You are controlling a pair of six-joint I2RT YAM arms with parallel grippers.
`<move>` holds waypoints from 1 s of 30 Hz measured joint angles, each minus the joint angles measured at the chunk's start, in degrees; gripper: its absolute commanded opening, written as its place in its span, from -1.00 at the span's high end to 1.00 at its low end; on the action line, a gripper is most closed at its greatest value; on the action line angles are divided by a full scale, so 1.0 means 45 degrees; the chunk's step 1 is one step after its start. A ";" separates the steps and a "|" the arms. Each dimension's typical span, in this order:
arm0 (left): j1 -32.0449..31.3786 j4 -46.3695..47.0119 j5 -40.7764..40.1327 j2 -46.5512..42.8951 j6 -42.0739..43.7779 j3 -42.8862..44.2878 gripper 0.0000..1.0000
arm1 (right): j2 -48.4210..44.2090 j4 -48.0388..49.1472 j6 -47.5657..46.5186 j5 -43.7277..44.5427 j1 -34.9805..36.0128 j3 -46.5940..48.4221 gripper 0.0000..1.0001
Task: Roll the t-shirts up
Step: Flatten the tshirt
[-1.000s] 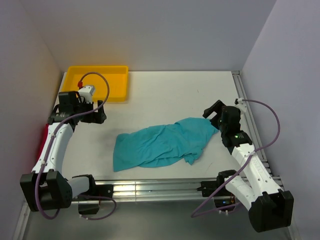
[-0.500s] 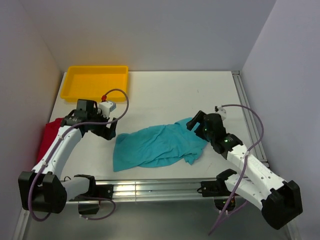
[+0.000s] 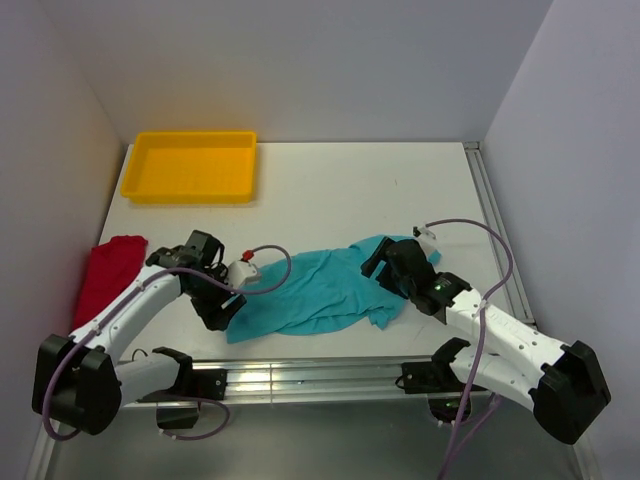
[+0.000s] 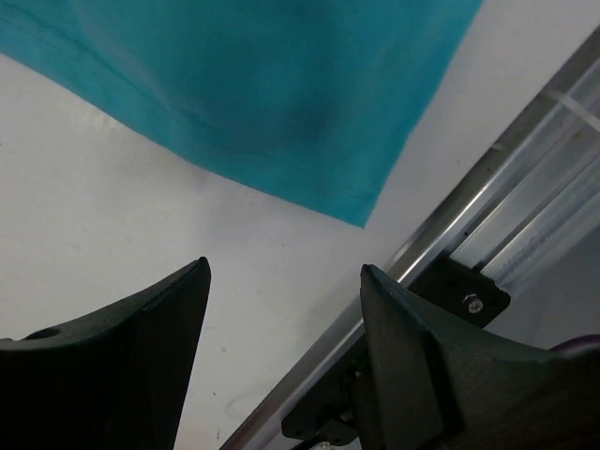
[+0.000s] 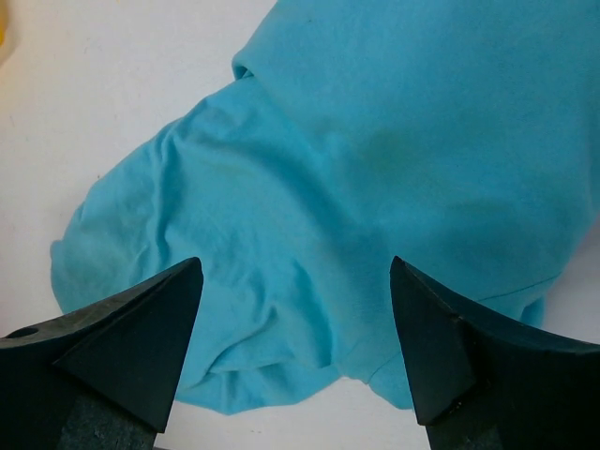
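Observation:
A crumpled teal t-shirt (image 3: 320, 290) lies stretched across the near middle of the table. A red t-shirt (image 3: 108, 270) sits bunched at the left edge. My left gripper (image 3: 222, 312) hovers by the teal shirt's near-left corner. In the left wrist view that gripper (image 4: 284, 272) is open over bare table, and the shirt corner (image 4: 281, 103) lies just beyond its fingertips. My right gripper (image 3: 374, 263) is over the shirt's right end. Seen from the right wrist, this gripper (image 5: 295, 267) stands wide open above the teal folds (image 5: 375, 169), holding nothing.
A yellow tray (image 3: 190, 165) stands at the back left. The metal rail (image 4: 487, 197) of the table's near edge runs close to my left gripper. White tabletop (image 3: 350, 190) stretches behind the teal shirt. Grey walls close in on both sides.
My left arm swung from beside the yellow tray down to the teal shirt's near-left corner, its jaws narrowing slightly. My right arm moved left over the shirt's right end.

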 measured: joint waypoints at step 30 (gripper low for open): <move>-0.3944 0.0850 -0.0899 0.3677 -0.0413 -0.0155 0.03 | -0.0330 -0.1107 0.0053 0.1345 0.0000 0.0073 -0.78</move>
